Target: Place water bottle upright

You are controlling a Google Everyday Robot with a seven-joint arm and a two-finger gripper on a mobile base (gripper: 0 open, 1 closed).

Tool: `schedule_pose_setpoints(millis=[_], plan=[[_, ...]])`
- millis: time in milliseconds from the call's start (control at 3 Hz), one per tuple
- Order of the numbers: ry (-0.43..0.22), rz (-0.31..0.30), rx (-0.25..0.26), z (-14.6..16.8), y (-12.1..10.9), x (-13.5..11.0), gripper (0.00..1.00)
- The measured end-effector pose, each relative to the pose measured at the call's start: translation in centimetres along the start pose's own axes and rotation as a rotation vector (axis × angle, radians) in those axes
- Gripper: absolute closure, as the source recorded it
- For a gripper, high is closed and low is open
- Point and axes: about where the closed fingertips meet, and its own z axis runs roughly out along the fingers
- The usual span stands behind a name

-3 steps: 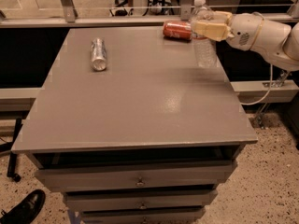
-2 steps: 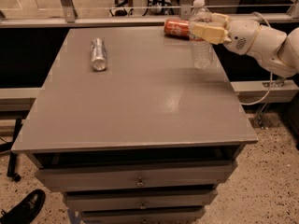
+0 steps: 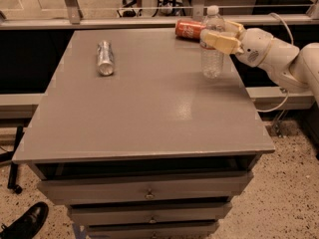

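The water bottle (image 3: 212, 61) is clear ribbed plastic with a white cap. It stands upright near the table's far right edge, and its base looks to rest on the top. My gripper (image 3: 215, 33) reaches in from the right. Its cream fingers (image 3: 219, 40) are closed around the bottle's upper part, just below the neck. The white arm runs off to the right past the table edge.
An orange soda can (image 3: 188, 29) lies on its side just behind the bottle at the far edge. A silver can (image 3: 104, 57) lies on its side at the far left. The grey table (image 3: 149, 113) has drawers below. A black shoe (image 3: 22, 224) is on the floor at lower left.
The gripper and the bottle have moved slightly left and down, bringing the bottle's base to the tabletop. The orange can has rolled slightly; the silver can has not moved.
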Motion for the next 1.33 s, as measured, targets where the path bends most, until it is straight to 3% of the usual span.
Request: schedule_pose_setpoints(millis=[333,1333], plan=[[-0.030,0.029,0.009,-0.45,-0.19,1.44,0.97],[-0.047,0.056,0.018,-0.56,-0.51,1.90,0.28]])
